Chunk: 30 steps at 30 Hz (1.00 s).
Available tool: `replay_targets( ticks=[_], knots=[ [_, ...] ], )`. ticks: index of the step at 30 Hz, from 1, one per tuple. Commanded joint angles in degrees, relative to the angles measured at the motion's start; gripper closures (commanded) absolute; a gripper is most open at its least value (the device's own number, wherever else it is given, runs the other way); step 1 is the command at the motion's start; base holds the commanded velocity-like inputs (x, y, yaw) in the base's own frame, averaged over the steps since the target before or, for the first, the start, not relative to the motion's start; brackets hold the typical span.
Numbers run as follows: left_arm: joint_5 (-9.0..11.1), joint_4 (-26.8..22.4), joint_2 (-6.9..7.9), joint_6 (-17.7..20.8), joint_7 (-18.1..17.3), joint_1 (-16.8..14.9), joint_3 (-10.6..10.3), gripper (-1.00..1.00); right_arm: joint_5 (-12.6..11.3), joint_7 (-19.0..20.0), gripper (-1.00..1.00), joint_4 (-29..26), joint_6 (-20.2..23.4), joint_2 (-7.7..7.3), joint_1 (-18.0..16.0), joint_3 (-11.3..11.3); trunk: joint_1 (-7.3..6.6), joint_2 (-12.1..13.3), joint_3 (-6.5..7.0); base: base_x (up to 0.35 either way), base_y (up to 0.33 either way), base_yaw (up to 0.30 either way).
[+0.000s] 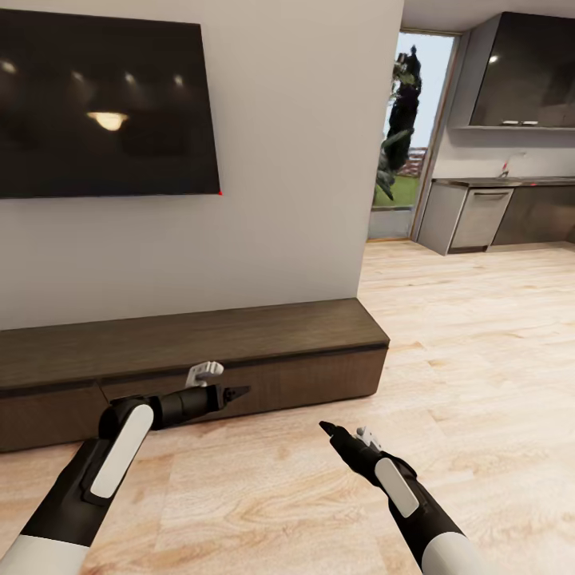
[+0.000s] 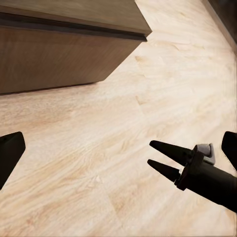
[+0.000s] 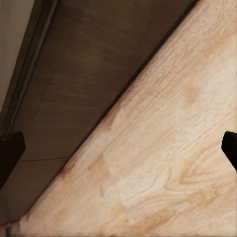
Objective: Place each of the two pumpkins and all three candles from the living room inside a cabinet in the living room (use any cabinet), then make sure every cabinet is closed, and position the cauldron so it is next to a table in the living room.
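A: Fingers?

B: Left gripper [image 1: 238, 391] is hanging just in front of the cabinet [image 1: 192, 339], fingers spread wide and holding nothing; in its own wrist view the fingertips [image 2: 11, 150] are sitting at opposite edges with bare floor between. Right gripper [image 1: 326, 429] is hovering over the wood floor [image 1: 479, 359], well short of the cabinet. Its fingers [image 2: 170, 150] are showing in the left wrist view as two prongs with a clear gap, gripping nothing and touching nothing. Right wrist view agrees: tips at the far edges.

A: Cabinet?

B: Low dark-brown unit running along the wall under the wall-mounted TV [image 1: 104, 104]. Both fronts are looking flush and closed, top bare. In the right wrist view the cabinet front [image 3: 84, 84] is meeting the floor planks.

A: Room?

B: Light wood planks throughout. Past the wall's end, a glass door [image 1: 403, 128] is showing greenery outside, and beyond it a kitchen counter [image 1: 503, 182] with a dishwasher [image 1: 479, 217] and dark upper cabinets [image 1: 527, 72].
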Motion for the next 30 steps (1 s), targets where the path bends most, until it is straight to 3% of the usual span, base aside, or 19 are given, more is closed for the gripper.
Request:
replay_targets(
  ticks=[1,9,13,16,20,26,30],
  knots=[
    [-0.28,-0.02,0.09,0.13,-0.97,-0.04,0.02,-1.00,-0.21,0.41,-1.00,-0.03,0.89,-0.02,-0.02,-0.01,-0.01,-0.02,-0.05,0.011,0.009,0.000],
    [0.12,-0.34,0.29,0.27,-2.42,-0.01,0.13,-1.00,-0.69,8.69,-1.00,0.01,2.33,-1.06,-0.05,-0.43,-0.01,-0.02,-0.05,0.002,0.002,0.000],
    [0.15,-0.60,0.69,0.28,-5.07,0.04,0.19,-1.00,-4.21,12.83,-1.00,0.09,6.33,-3.45,-0.35,-1.90,-0.01,-0.02,-0.05,0.000,0.000,0.000],
    [0.12,-0.65,1.10,0.24,-7.60,0.04,0.21,-1.00,-6.53,14.34,-1.00,0.11,7.83,-4.57,-0.72,-2.66,-0.01,-0.02,-0.05,0.000,0.000,0.000],
    [0.14,-0.91,1.31,0.22,-9.17,0.05,0.17,-1.00,-7.63,15.83,-1.00,0.05,8.26,-5.12,-0.90,-3.11,-0.01,-0.02,-0.05,0.000,0.000,0.000],
    [0.16,-2.09,1.40,0.24,-9.84,0.05,0.14,-1.00,-8.06,16.43,-1.00,-0.06,8.03,-4.95,-0.97,-3.31,-0.01,-0.02,-0.05,0.000,0.000,0.000],
    [-0.02,-2.49,1.36,0.10,-9.90,0.05,0.06,-1.00,-8.41,16.05,-1.00,-0.05,4.60,-4.65,-0.98,-3.18,-0.01,-0.02,-0.05,0.000,0.000,0.000]
  ],
)
